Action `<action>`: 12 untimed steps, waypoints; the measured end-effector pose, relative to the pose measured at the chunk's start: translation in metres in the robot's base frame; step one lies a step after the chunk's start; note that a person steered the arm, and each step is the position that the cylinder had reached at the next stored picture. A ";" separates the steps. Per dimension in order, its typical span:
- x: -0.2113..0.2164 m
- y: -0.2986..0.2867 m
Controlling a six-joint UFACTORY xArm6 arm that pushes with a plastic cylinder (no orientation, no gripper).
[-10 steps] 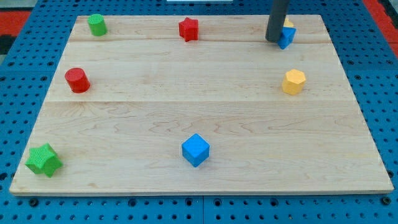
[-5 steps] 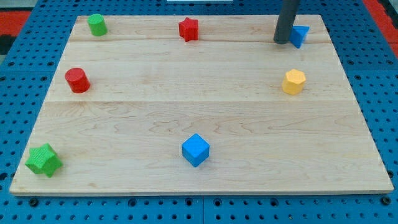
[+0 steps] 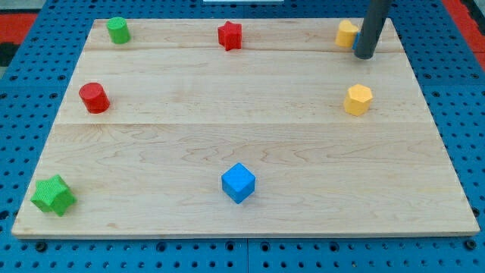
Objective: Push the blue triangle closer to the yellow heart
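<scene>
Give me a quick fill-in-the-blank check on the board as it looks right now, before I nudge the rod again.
1. My tip sits at the view's top ____ corner of the board.
2. The block just left of the rod at the view's top is coloured ____.
3. The blue cube lies nearest the view's ____ edge.
4. The green star is in the view's bottom ____ corner.

Missing words: right; yellow; bottom; left

The light wooden bench (image 3: 250, 136) rests on a blue perforated base (image 3: 15, 114); red surfaces (image 3: 26, 23) show at both top corners.
</scene>
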State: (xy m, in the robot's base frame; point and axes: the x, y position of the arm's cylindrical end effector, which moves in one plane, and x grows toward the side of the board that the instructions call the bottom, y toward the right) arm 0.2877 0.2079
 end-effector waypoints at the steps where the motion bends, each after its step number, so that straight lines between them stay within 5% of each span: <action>1: -0.012 0.004; 3: -0.031 0.018; 5: 0.008 0.055; 12: -0.056 0.038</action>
